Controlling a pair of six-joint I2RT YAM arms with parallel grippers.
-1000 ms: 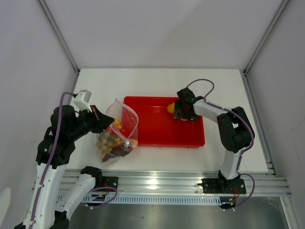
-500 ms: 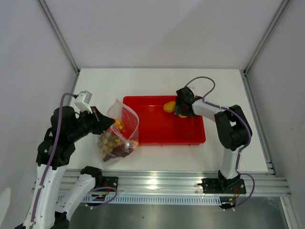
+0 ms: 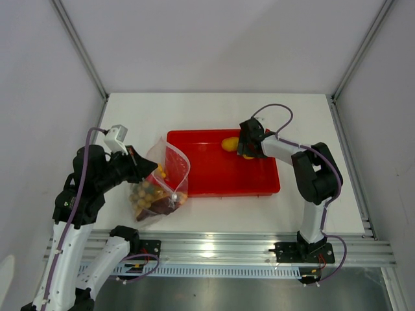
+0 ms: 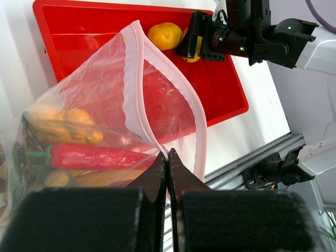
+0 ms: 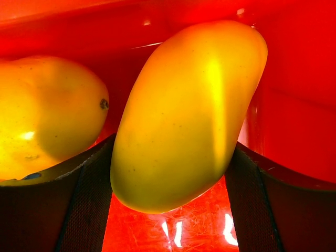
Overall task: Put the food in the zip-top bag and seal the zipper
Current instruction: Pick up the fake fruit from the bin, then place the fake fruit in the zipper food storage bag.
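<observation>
My left gripper (image 3: 144,170) is shut on the pinkish zipper (image 4: 131,84) at one end of the bag's mouth and holds the zip-top bag (image 3: 162,184) up with its mouth open toward the tray. The bag (image 4: 105,94) holds tan round fruits (image 3: 146,194), orange chunks (image 4: 58,118) and a red pepper (image 4: 89,156). My right gripper (image 3: 248,150) is down in the red tray (image 3: 214,181), its pads pressed on both sides of one yellow fruit (image 5: 189,110). The other yellow fruit (image 3: 229,143) lies close to it on the left (image 5: 47,115).
The tray's left rim lies by the bag's open mouth. The metal rail (image 3: 227,249) runs along the table's near edge. Grey walls close in the table at the left, back and right.
My right gripper has shifted slightly toward the tray's far side and settled over one yellow fruit; the other fruit now shows fully beside it. The bag and left gripper have barely moved.
</observation>
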